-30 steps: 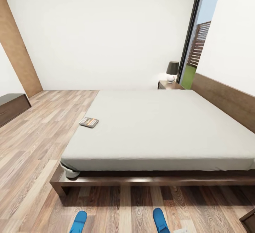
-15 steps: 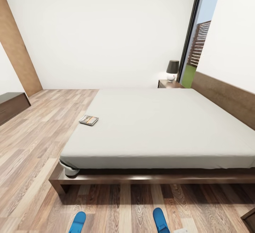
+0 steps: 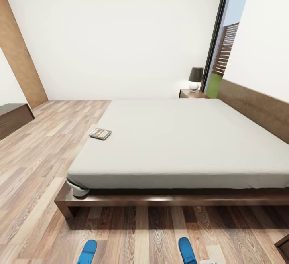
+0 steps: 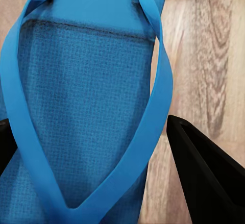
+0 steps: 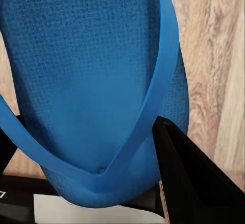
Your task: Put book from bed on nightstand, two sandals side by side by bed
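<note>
The book (image 3: 100,134) lies flat near the left edge of the bed (image 3: 180,143), on its pale-grey mattress. A nightstand (image 3: 192,94) with a dark-shaded lamp stands at the bed's far corner, by the headboard. The heels of two blue sandals poke up at the head view's lower edge, one left (image 3: 87,252) and one right (image 3: 187,251), above the floor in front of the bed. In the left wrist view my left gripper (image 4: 89,127) holds a sandal (image 4: 81,81) between its black fingers (image 4: 204,178). My right gripper (image 5: 84,127) is likewise shut on the other sandal (image 5: 92,71).
A long low dark cabinet (image 3: 14,117) stands by the left wall near a brown door (image 3: 18,63). A tall window (image 3: 224,47) is behind the nightstand. A dark wooden corner (image 3: 283,248) shows at the lower right. Plank floor (image 3: 36,163) runs along the bed's left and front.
The whole head view has shifted a little, with the bed sitting slightly higher in the picture. The right sandal's heel now sits a bit further right. The book has not moved on the mattress.
</note>
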You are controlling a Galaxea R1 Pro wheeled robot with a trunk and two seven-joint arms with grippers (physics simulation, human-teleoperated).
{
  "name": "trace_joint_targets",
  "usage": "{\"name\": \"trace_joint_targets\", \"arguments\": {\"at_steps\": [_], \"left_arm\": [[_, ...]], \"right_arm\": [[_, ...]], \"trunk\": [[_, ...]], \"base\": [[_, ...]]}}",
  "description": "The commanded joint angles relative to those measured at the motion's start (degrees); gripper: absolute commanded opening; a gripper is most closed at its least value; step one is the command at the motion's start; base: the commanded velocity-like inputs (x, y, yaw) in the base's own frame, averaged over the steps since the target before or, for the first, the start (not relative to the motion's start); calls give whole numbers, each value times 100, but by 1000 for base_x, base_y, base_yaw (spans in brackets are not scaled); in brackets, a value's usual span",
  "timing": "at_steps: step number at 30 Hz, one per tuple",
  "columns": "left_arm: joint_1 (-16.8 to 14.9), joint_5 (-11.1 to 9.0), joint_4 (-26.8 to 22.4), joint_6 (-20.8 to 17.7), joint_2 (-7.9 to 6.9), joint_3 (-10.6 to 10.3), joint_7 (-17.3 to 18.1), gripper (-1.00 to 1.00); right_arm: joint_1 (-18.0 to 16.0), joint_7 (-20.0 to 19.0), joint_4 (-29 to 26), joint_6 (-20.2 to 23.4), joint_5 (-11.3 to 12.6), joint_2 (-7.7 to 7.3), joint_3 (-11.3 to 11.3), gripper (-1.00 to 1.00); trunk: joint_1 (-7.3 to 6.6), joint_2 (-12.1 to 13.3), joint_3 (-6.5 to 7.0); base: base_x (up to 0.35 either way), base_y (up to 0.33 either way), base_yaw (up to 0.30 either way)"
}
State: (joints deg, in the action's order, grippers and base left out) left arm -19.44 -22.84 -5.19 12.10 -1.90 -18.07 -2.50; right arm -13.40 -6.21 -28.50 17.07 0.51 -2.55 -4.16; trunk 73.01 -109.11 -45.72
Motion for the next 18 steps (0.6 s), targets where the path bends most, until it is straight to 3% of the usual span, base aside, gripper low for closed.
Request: {"name": "trace_joint_targets", "arguments": {"at_steps": [1, 10, 18], "left_arm": [[-1, -26, -1, 12, -1, -49, -22, -100], [-5, -28, -1, 0, -4, -47, -15, -100], [-22, -35, -22, -358, -8, -40, -15, -100]], "right_arm": [[-20, 45, -13, 57, 17, -3, -27, -100], [-310, 240, -9, 137, 19, 12, -10, -100], [-492, 256, -3, 227, 19, 16, -6, -100]], "trunk": [[22, -44, -24], [219, -405, -185], [395, -726, -329]], "base": [[0, 0, 0], [0, 0, 0], [0, 0, 0]]}}
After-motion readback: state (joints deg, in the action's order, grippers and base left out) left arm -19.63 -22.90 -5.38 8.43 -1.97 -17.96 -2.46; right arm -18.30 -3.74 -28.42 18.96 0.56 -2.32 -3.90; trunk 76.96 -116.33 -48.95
